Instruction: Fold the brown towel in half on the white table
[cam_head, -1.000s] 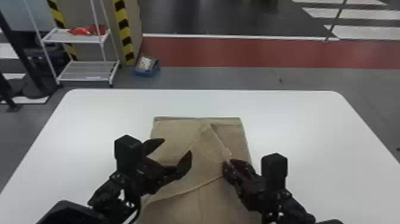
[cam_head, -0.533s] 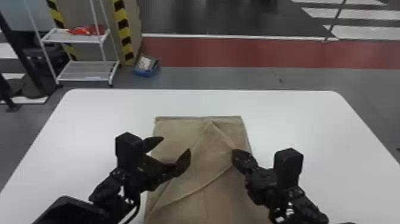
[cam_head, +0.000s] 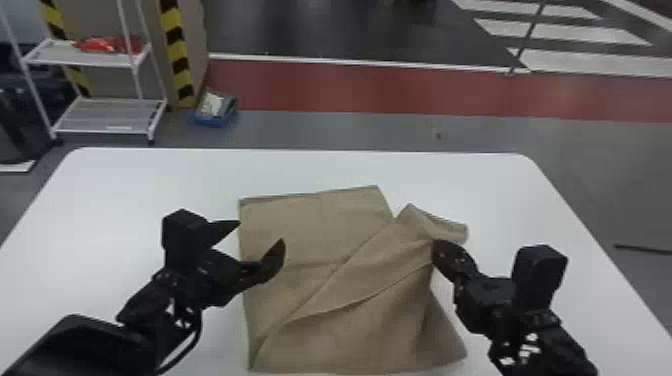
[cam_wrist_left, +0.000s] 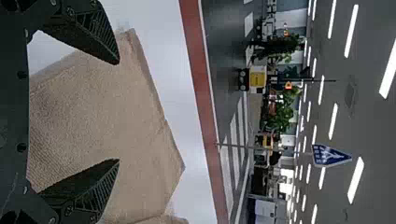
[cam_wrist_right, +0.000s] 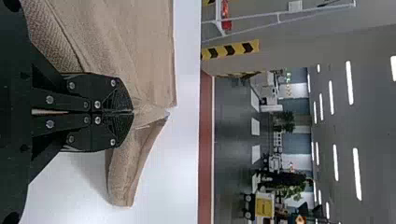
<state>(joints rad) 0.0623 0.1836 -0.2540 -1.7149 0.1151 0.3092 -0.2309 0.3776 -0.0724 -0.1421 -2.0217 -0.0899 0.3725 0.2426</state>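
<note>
Right fingers (cam_head: 451, 261) pinching towel (cam_head: 300, 235), flap (cam_head: 412, 232) now dragged toward table's (cam_head: 450, 172) right edge, likely skewing fold; left fingers (cam_head: 272, 261) wide.

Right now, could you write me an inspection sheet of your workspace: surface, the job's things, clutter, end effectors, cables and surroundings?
Surface: white table, flat.
Job's things: brown towel on the table, rumpled, with slanting folds.
Clutter: blue box on the floor beyond the table; something red on a white rack.
End effectors: left end effector open at the towel's left side; right end effector shut on its right part.
Cables: black cable looping beside the left arm.
Surroundings: red floor stripe; yellow-and-black striping behind the rack.
</note>
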